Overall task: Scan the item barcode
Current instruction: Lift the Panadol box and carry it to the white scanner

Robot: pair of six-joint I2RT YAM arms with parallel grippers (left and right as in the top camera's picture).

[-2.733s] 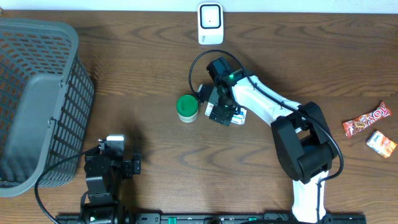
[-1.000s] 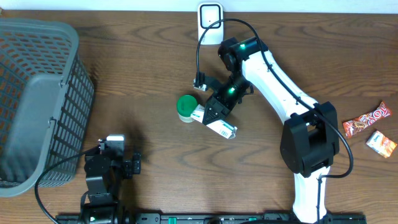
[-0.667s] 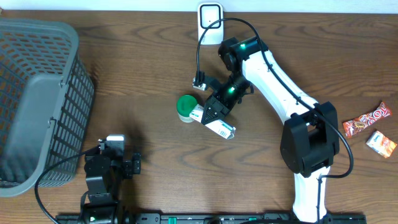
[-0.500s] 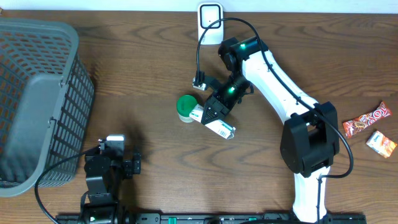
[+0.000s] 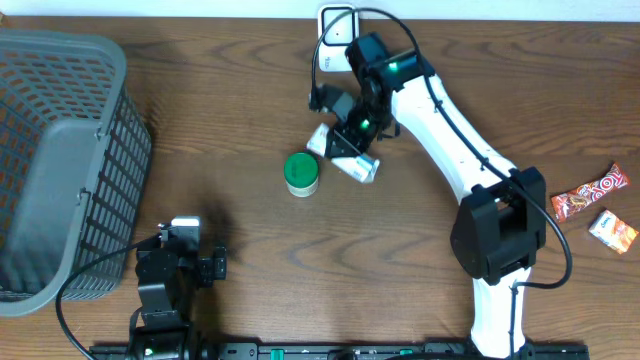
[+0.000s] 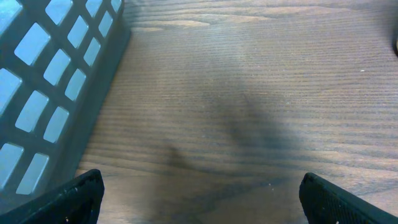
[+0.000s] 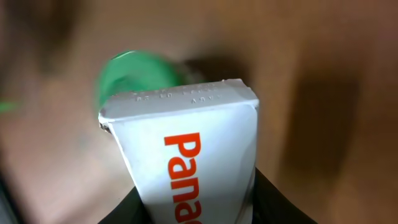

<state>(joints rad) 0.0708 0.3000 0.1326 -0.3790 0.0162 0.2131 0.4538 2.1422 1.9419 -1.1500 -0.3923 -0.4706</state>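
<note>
Right claw (image 5: 348,148) partly closed, clamped on a white box (image 7: 186,143) with orange lettering; "Pana" is readable in the wrist view. The black fingers pinch the box's middle and the top end sticks out free. From overhead the box is tilted and looks lifted off the counter (image 5: 240,90), close in front of the scanner (image 5: 335,20) at the far edge. The arm covers part of the scanner. A green-lidded tub (image 5: 301,173) stands on the counter near the box, on the basket side, not touching it. Left claw (image 6: 200,198) wide open, nothing in it, low over bare wood right beside the grey basket (image 5: 60,150). A red wrapper (image 5: 590,193) and an orange packet (image 5: 612,230) lie at the right edge, well apart from the box.
</note>
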